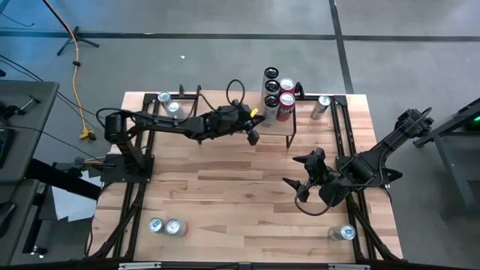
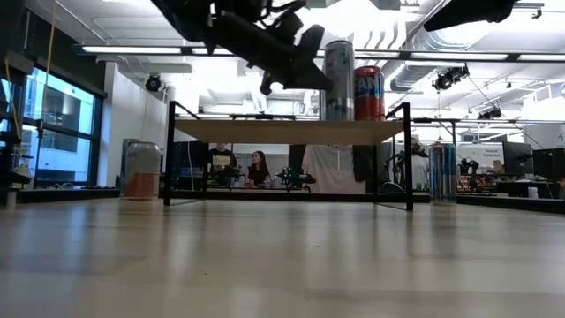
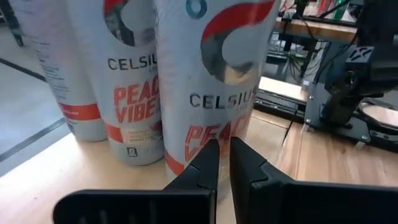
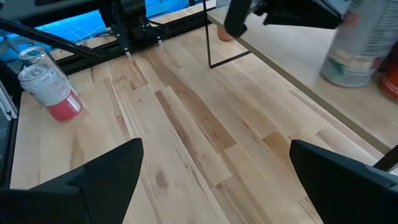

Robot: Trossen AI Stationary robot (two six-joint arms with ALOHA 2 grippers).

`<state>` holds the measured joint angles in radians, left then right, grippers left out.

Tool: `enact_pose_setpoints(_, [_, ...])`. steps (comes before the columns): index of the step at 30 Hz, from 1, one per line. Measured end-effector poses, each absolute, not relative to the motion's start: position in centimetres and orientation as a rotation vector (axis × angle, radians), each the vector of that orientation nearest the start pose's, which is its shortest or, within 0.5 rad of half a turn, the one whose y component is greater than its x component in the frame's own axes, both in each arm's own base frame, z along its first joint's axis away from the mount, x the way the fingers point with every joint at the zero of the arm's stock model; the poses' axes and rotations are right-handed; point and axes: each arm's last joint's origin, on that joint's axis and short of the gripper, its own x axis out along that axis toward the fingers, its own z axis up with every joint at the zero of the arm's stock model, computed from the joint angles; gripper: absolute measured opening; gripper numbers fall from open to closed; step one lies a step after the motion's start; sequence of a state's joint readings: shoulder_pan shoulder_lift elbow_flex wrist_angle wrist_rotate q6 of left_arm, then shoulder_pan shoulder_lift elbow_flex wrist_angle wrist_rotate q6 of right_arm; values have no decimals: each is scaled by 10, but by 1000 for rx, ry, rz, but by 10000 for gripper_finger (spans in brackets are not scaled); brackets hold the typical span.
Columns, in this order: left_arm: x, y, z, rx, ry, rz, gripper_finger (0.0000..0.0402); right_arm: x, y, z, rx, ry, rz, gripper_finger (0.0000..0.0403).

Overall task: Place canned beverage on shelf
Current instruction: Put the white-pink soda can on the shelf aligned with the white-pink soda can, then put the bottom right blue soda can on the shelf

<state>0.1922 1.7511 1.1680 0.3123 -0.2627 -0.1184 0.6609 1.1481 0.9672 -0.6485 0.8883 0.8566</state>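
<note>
The shelf point(image 1: 225, 142) stands at the table's far side, with several cans upright on its right part: white ones point(image 1: 271, 101) and red ones point(image 1: 286, 105). My left gripper point(image 1: 255, 129) reaches over the shelf top from the left and is shut with nothing between its fingers. Its tips point(image 3: 219, 155) stand right in front of the nearest white can point(image 3: 211, 81). The low view shows that gripper point(image 2: 309, 66) just left of the cans point(image 2: 340, 79). My right gripper point(image 1: 300, 172) hovers open over the table, near-right of the shelf, holding nothing point(image 4: 217, 180). My left gripper's shut fingertips point(image 3: 208, 158) come nearly level from the table's left at the lower wall of the nearest white can point(image 3: 186, 140), which stands upright on the shelf. Whether the tips touch the can I cannot tell.
More cans stand on the table: two at the far left point(image 1: 169, 103), one right of the shelf point(image 1: 322, 105), two at the near left point(image 1: 165, 226), one at the near right point(image 1: 345, 232). The table's middle point(image 1: 225, 187) is bare wood. People sit in the room beyond point(image 2: 256, 168).
</note>
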Motion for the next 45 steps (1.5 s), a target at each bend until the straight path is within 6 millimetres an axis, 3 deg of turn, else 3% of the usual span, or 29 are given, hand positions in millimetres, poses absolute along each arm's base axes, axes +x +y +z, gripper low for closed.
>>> enact_pose_setpoints(8, [399,85,254,-108,242,452,0,189,118,296,245,448,-437,390])
enact_pose_setpoints(14, [386,81,272,-85,273,444,0,188,118,295,243,450,-437,390])
enact_pose_setpoints(17, [372,76,286,-80,314,439,0,189,119,297,257,438,-432,390])
enact_pose_setpoints(22, [338,58,328,-57,305,366,0,199,117,305,352,350,-428,390])
enact_pose_setpoints(27, [295,27,375,-41,194,189,0,213,112,319,396,235,-409,390])
enact_pose_setpoints(30, [267,7,390,-31,129,73,0,221,110,331,428,148,-371,390])
enact_pose_setpoints(34, [229,-17,384,-77,53,-36,0,227,105,345,452,41,-328,390])
enact_pose_setpoints(38, [199,-34,367,-167,-4,-31,0,231,102,349,373,36,-261,390])
enact_pose_setpoints(45, [176,-48,348,-236,-12,9,0,234,101,348,379,52,-213,390])
